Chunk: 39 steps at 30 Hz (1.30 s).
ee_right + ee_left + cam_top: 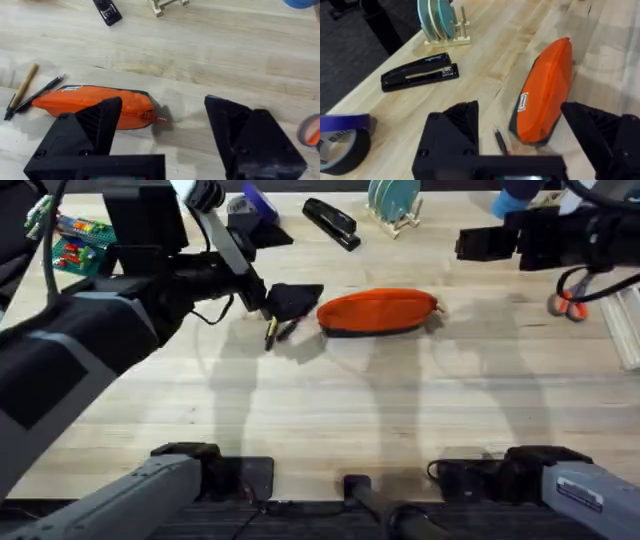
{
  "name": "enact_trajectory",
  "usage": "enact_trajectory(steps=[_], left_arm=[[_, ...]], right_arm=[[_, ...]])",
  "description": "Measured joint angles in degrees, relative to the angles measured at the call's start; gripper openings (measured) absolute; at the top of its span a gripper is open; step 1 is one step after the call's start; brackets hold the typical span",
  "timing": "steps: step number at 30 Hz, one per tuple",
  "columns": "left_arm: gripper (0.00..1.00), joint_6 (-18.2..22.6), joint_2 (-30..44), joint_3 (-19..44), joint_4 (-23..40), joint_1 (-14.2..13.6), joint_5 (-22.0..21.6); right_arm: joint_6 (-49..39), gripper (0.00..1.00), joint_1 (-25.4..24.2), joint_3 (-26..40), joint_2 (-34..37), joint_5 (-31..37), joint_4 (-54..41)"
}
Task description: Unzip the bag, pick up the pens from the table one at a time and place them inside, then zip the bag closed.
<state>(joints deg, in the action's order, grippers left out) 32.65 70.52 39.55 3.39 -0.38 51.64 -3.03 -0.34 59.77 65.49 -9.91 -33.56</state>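
Note:
The orange bag [378,312] lies on the table [330,410] with its zipper looking closed and the pull [160,119] at its right end. Two pens lie just off its left end: a yellow one [22,87] and a thin black one [37,95], seen together from overhead [277,331]. My left gripper [290,300] hovers open over that end of the bag [545,95], with the black pen [500,141] below its fingers. My right gripper [485,242] hangs open, above and behind the bag's right end [95,102], holding nothing.
A black stapler [331,223] and a rack of teal discs [392,202] stand at the back. A purple tape roll [345,140] sits at the back left, orange-handled scissors [568,302] at the right. The front half of the table is bare wood.

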Motion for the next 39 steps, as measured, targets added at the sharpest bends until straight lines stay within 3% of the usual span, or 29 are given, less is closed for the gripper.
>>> enact_trajectory(steps=[5,15,19,27,28,32,39], left_arm=[[0.993,2.0,0.0,0.0,2.9,0.1,0.4],[0.992,13.5,0.1,0.0,8.7,0.2,2.7],[0.992,16.4,2.6,0.0,9.0,0.2,3.0],[0.993,17.8,9.7,0.0,5.1,-0.1,3.3],[0.993,18.0,12.3,0.0,1.8,-1.7,3.4],[0.993,18.0,15.4,0.0,-0.5,-4.1,3.6],[0.982,18.0,19.2,0.0,-3.4,-6.1,3.7]], right_arm=[[0.0,0.996,0.0,0.0,0.0,0.0,0.0],[-1.5,0.995,0.0,0.1,0.0,0.0,0.0],[-1.7,0.995,0.0,0.1,0.0,0.0,0.0],[-1.7,0.996,0.0,0.1,0.0,0.0,0.0],[-1.7,0.996,0.0,0.1,0.0,0.0,0.0],[-1.7,0.996,0.0,0.1,0.0,0.0,0.0],[-1.7,0.996,0.0,0.1,0.0,0.0,0.0]])
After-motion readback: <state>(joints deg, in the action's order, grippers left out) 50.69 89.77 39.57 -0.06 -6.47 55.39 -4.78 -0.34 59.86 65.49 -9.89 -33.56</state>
